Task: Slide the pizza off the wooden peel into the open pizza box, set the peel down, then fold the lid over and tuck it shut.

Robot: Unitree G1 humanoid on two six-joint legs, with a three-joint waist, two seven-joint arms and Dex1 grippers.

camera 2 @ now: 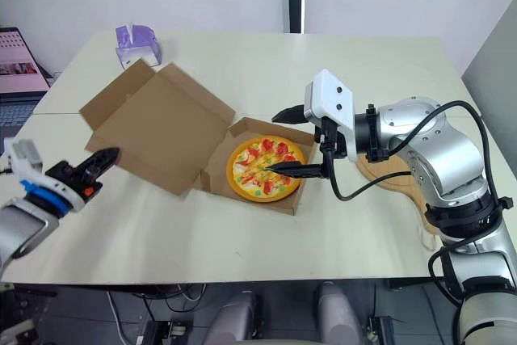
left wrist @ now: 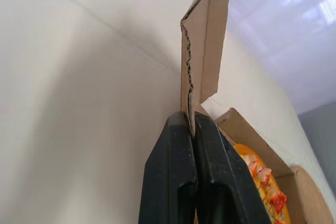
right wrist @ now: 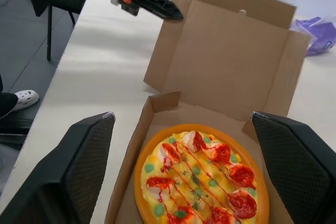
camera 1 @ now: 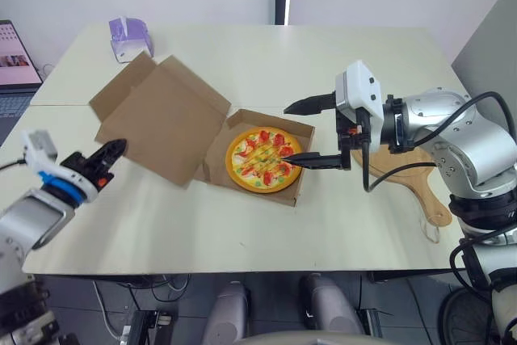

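The round orange-crusted pizza (camera 1: 260, 159) lies inside the brown cardboard pizza box (camera 1: 300, 130), whose lid (camera 1: 161, 119) is folded back open. The right hand (camera 1: 289, 133) hangs spread wide over the box's right wall, with the pale wooden peel (camera 1: 420, 187) flat on the cream table (camera 1: 323, 62) under that arm. The left hand (camera 1: 113, 151), fingers pressed together on the cardboard, sits at the lid's left edge.

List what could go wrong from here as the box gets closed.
1. The right hand hangs open over the pizza in the box; folding the lid over now could bring it down on that hand.
2. The left hand, shut at the lid's edge, might slip off or crease the cardboard.
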